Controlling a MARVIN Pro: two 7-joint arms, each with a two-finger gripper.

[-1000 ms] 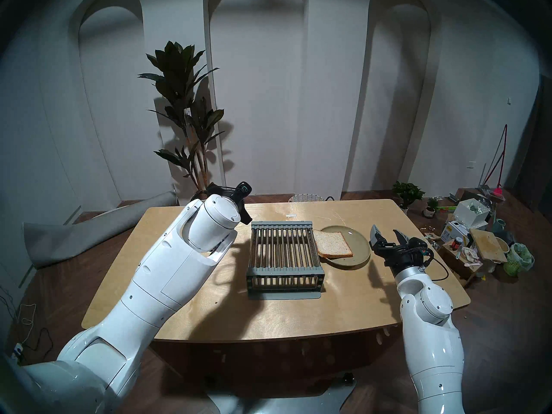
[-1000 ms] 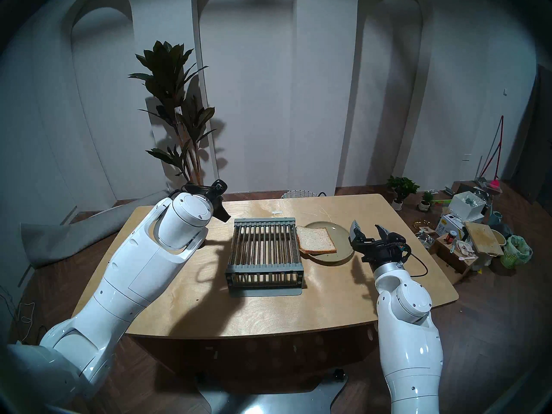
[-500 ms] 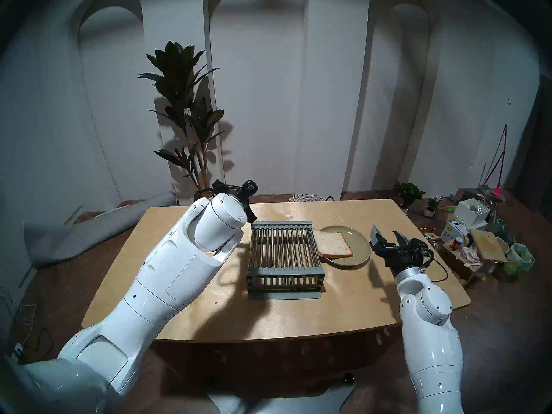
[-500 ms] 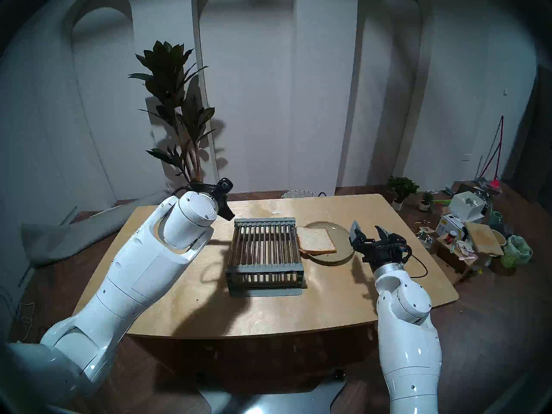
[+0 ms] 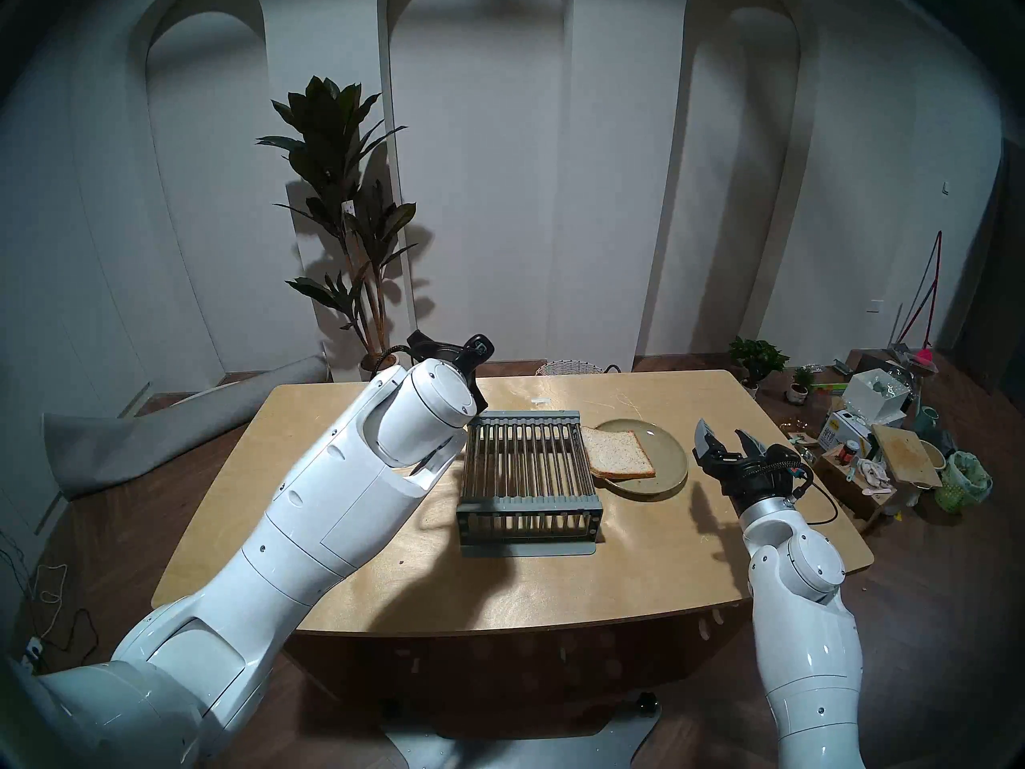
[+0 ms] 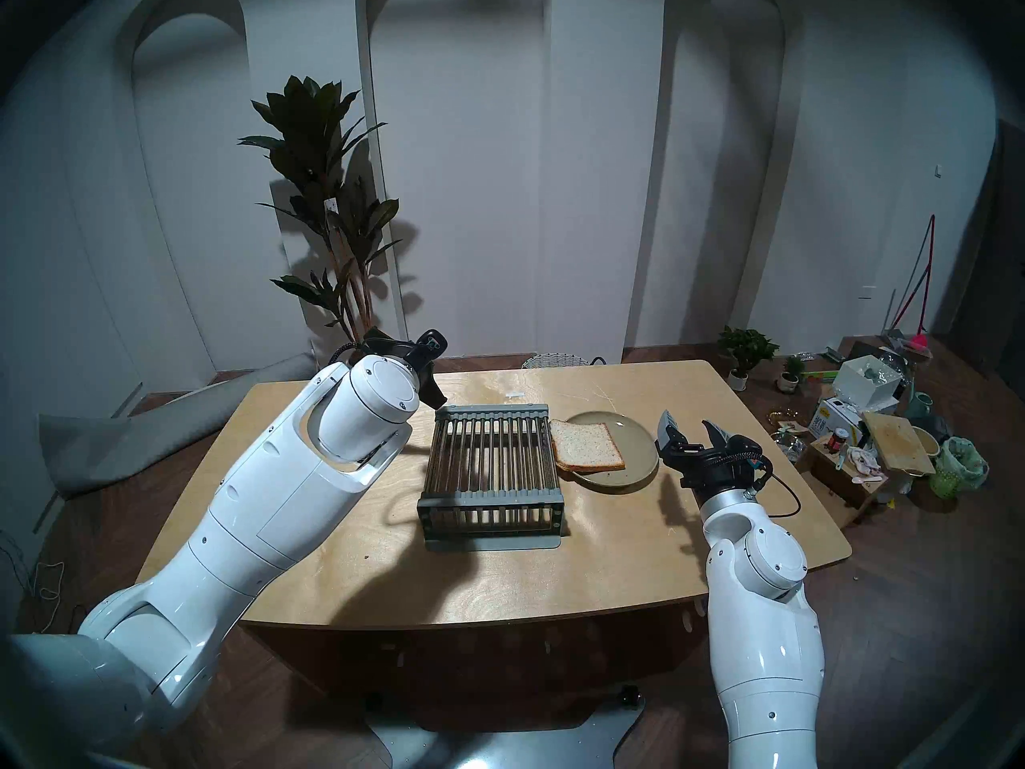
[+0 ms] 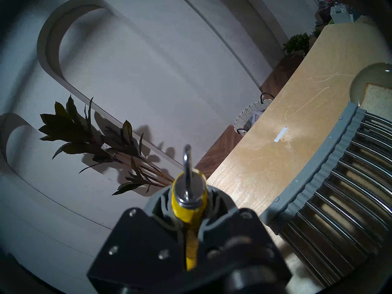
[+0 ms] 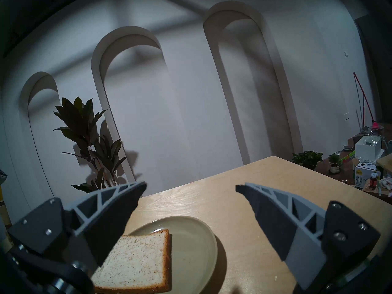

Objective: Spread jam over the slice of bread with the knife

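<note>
A: What does each tool hold?
B: Left tool [image 7: 188, 204] is clamped on the knife [image 7: 189, 193]'s yellow handle, beside the rack [image 5: 528, 479]. Right tool [image 5: 726, 437], jaws wide apart, is empty.
A: And the bread [image 5: 617, 452]?
B: Bare on the plate [image 5: 665, 457], on the surface [image 5: 554, 585].

pale speckled bread [image 5: 618, 452] with brown crust, olive-green plate [image 5: 665, 451], yellow-handled knife [image 7: 189, 204], grey rack [image 5: 527, 474].
</note>
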